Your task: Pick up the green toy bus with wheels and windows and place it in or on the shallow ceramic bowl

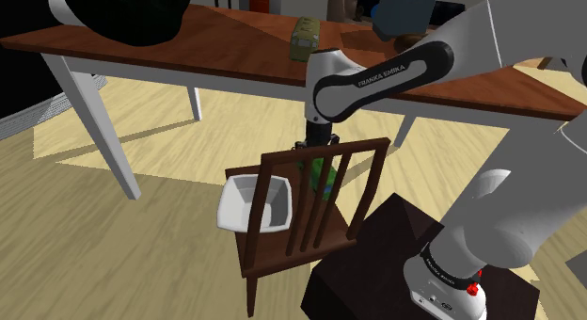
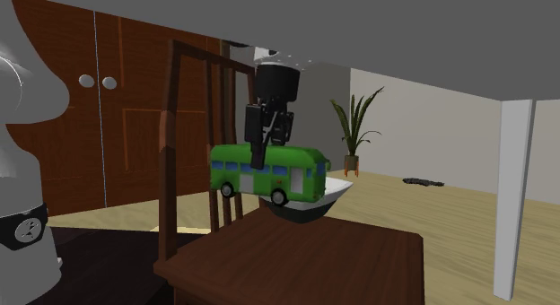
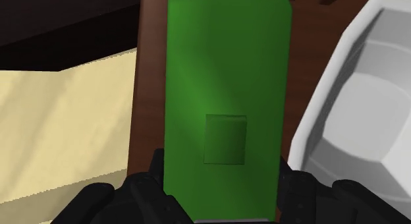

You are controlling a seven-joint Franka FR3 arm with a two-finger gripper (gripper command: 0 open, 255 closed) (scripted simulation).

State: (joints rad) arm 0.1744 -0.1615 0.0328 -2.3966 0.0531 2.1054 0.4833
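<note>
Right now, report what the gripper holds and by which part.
The gripper is shut on the green toy bus, clasping its two long sides from above.

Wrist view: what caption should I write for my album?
Jaws shut on the green toy bus, with the white bowl beside it.

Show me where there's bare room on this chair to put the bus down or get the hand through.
The bowl is empty inside. The seat is bare between the bus and its near edge in the second exterior view. It is crowded by the chair back, where the gripper holds the bus close beside the bowl.
</note>
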